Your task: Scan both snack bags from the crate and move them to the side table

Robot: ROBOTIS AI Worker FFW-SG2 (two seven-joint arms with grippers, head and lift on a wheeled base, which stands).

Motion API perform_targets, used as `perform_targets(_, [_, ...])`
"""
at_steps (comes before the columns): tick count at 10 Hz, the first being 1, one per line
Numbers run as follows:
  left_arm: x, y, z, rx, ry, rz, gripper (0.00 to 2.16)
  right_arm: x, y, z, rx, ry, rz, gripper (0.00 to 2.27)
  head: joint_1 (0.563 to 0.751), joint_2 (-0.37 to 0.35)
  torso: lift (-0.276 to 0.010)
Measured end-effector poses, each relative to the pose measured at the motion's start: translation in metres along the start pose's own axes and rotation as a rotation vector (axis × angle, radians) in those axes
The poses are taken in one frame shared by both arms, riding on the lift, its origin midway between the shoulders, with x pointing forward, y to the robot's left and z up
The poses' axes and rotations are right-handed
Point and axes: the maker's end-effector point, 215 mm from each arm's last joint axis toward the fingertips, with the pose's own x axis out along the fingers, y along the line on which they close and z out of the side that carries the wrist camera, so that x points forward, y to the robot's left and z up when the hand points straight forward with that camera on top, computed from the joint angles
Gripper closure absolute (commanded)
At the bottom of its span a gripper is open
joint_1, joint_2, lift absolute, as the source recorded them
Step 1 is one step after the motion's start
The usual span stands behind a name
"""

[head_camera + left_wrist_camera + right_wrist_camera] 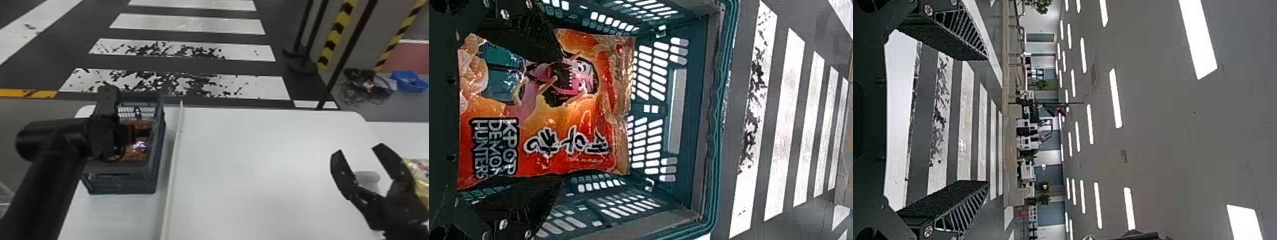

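My left gripper [135,132] is over the grey crate [124,168] at the left of the table, and the orange snack bag [134,154] lies inside beneath it. In the left wrist view, the fingers of that gripper [561,117] stand wide apart, one towards each side of the orange bag [579,155], within the crate [694,185]. At the right of the head view my right gripper [357,149] is held open; its own wrist view shows the gripper [987,120] with nothing between its fingers. A yellow bag [419,170] shows beside it, cut off by the view's edge.
A raised pale strip [174,159] runs front to back across the white table [255,178], just right of the crate. A pale round object [367,177] shows behind the right gripper's fingers. Dark poles [341,60] rise beyond the table's far edge.
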Motion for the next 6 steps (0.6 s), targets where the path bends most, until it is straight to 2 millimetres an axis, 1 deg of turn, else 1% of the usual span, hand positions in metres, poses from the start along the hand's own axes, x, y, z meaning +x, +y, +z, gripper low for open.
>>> perform_targets(1, [0.004,0.003,-0.006,-0.003,0.009,0.002,0.62,0.0,-0.001,0.0,-0.001,0.0,-0.001,0.11,0.695,-0.045,-0.095])
perform_targets(2, [0.009,0.006,-0.011,-0.006,0.014,0.004,1.23,-0.001,-0.002,0.001,0.0,-0.002,-0.003,0.11,0.695,-0.044,-0.095])
perform_targets(3, [0.013,0.011,-0.019,-0.007,0.023,0.01,1.96,-0.001,-0.003,0.001,0.002,-0.002,-0.005,0.11,0.695,-0.04,-0.095])
perform_targets(4, [0.016,0.014,-0.025,-0.009,0.03,0.013,2.15,-0.002,-0.003,0.001,0.003,-0.002,-0.006,0.11,0.695,-0.037,-0.095])
perform_targets(6, [0.017,0.018,-0.027,-0.011,0.035,0.007,2.15,-0.003,-0.003,0.004,0.002,-0.009,-0.007,0.1,0.695,-0.034,-0.095])
